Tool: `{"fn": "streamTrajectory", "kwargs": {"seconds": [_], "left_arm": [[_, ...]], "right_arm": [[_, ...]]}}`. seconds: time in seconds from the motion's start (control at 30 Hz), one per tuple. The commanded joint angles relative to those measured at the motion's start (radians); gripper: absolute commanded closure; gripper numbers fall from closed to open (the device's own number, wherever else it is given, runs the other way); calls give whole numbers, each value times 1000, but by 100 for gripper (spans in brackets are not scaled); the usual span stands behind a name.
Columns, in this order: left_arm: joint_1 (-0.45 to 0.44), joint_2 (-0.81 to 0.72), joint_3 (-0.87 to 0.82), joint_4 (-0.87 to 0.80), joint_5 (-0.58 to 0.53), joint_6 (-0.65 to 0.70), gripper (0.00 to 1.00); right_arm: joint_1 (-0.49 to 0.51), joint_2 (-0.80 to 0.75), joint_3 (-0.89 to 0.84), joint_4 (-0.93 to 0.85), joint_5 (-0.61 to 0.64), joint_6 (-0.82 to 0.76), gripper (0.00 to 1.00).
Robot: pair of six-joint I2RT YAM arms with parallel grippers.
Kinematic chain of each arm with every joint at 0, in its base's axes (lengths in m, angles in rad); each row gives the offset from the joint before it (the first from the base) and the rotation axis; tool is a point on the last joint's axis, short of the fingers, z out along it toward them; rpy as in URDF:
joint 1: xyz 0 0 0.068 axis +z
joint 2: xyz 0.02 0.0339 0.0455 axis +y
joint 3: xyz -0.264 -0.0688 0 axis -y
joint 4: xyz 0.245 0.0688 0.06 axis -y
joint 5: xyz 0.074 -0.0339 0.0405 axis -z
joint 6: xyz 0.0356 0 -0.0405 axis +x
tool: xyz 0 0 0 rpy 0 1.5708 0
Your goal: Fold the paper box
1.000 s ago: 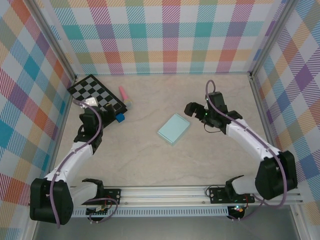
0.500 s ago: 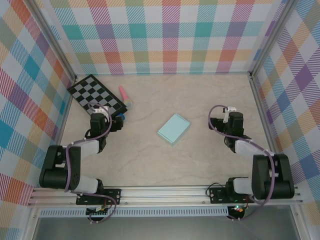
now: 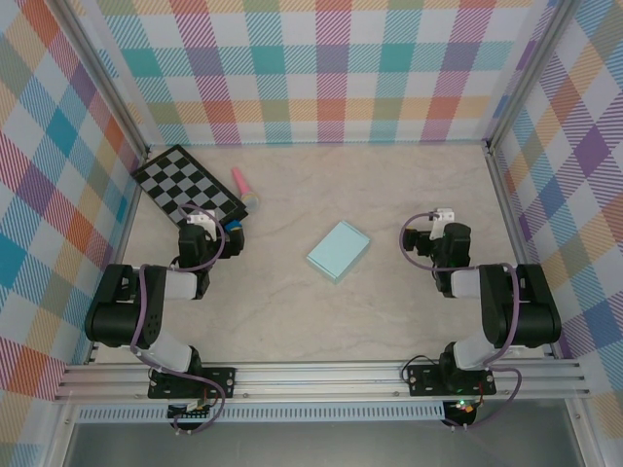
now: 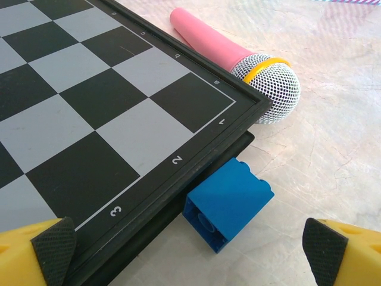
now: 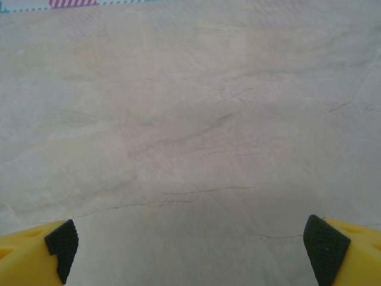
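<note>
The paper box [image 3: 339, 251] is a flat pale mint-cyan rectangle lying alone in the middle of the table, turned at an angle. My left gripper [image 3: 216, 236] sits folded back at the left, well apart from the box, close to the chessboard corner. Its jaws stand wide open with nothing between them [image 4: 189, 262]. My right gripper [image 3: 428, 239] rests folded back at the right of the box, with a gap of bare table between them. It is open too, over bare table [image 5: 189, 256].
A black-and-grey chessboard [image 3: 187, 184] lies at the back left, a small blue brick [image 4: 229, 202] beside its edge. A pink toy microphone [image 4: 238, 62] lies beside the board. Plaid walls enclose the table on three sides.
Both arms have lowered their grippers toward the table. The left gripper stayed close to the chessboard edge. The box has not moved.
</note>
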State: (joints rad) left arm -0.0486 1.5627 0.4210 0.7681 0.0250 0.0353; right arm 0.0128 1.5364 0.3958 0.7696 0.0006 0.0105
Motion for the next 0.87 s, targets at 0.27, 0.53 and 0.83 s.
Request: {"fn": "streamTrajectory", "kwargs": {"seconds": [0.27, 0.53, 0.83], "left_arm": [[7, 7, 4, 36, -15, 2, 0], [7, 7, 4, 36, -16, 2, 0], [7, 6, 3, 36, -17, 2, 0]], "right_arm": [[-4, -10, 28, 17, -7, 0, 0], [-4, -8, 35, 7, -11, 0, 0], [-6, -9, 31, 14, -13, 0, 0]]}}
